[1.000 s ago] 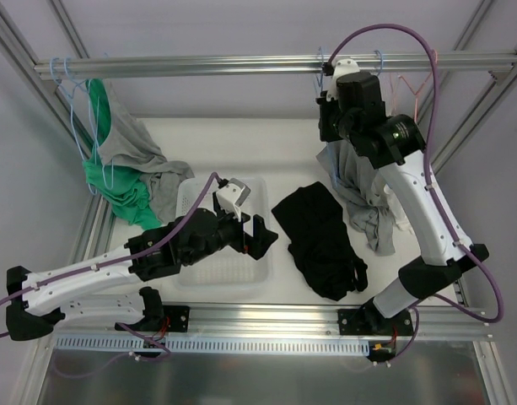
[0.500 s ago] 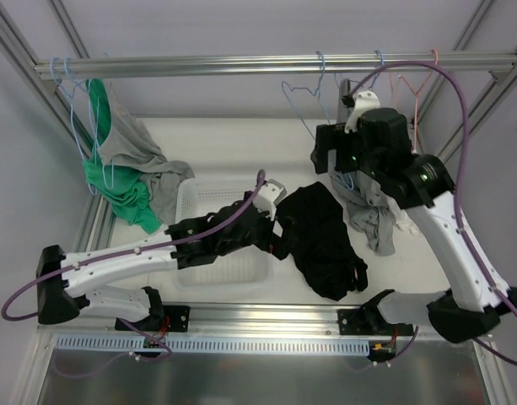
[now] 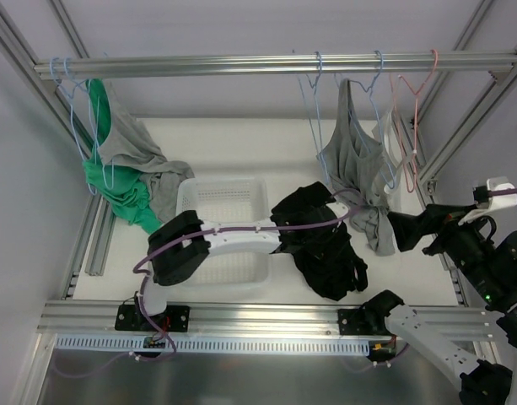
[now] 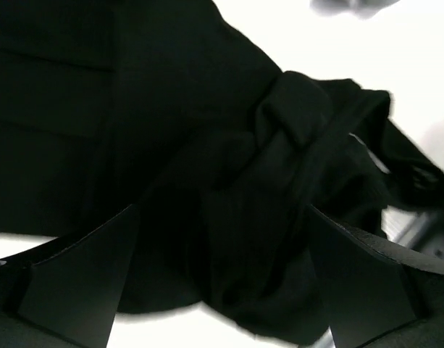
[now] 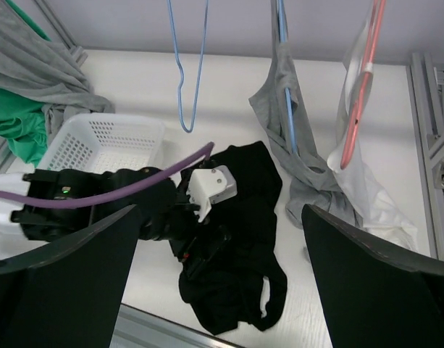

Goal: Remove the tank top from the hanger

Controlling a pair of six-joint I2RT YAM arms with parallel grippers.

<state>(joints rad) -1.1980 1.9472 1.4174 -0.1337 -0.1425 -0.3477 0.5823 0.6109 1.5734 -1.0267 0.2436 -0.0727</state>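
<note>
A black tank top (image 3: 325, 253) lies crumpled on the white table, off any hanger. My left gripper (image 4: 222, 210) is down over it, open, with a fold of the black cloth (image 4: 229, 181) between its fingers; from the right wrist it shows at the garment's left part (image 5: 207, 243). A grey tank top (image 3: 351, 160) hangs from a blue hanger (image 5: 283, 72) on the rail. My right gripper (image 3: 403, 228) stands open and holds nothing, drawn back to the right, well clear of the rail, looking down on the scene (image 5: 220, 210).
An empty blue hanger (image 3: 313, 89) hangs left of the grey top. A pink hanger (image 3: 416, 93) carries a white garment (image 5: 374, 196). The white basket (image 3: 224, 192) sits left of the black top. Green and grey clothes (image 3: 115, 173) hang at far left.
My right gripper has opened and pulled away from the rail to the near right. The left arm has reached from above the basket to the black top.
</note>
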